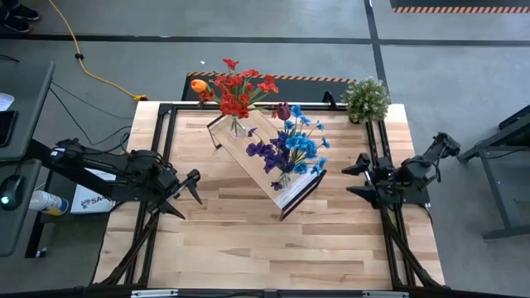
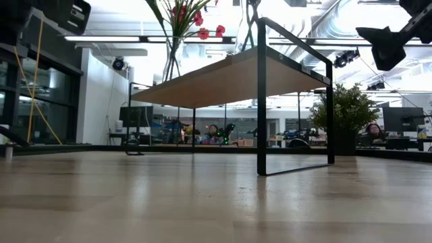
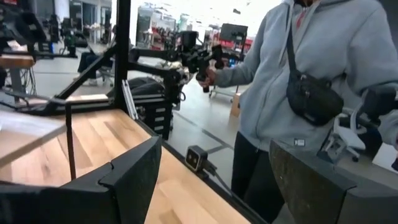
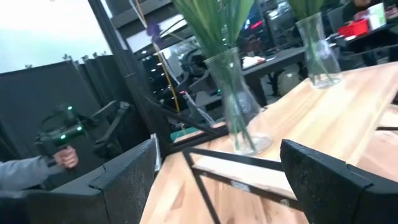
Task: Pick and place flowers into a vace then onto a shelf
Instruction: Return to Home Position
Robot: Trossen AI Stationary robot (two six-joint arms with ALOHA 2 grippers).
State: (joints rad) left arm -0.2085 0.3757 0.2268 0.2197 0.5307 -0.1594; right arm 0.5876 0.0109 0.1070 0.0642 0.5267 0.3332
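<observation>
Flowers [image 1: 238, 89] are standing in two clear vases [image 1: 238, 126] on the shelf [image 1: 248, 136] (placing looks done), so the arms are probably heading home. Left gripper [image 1: 189, 194] and right gripper [image 1: 356, 180] are hovering well apart from the shelf on either side, both spread wide and empty. The next move is only needing a clear retreat.

Robotics laboratory: grey concrete floor [image 1: 273, 21], orange-black hazard-striped floor tape [image 1: 460, 8], exposed silver ceiling ducts [image 2: 351, 23], dark desk monitors [image 2: 398, 120].
</observation>
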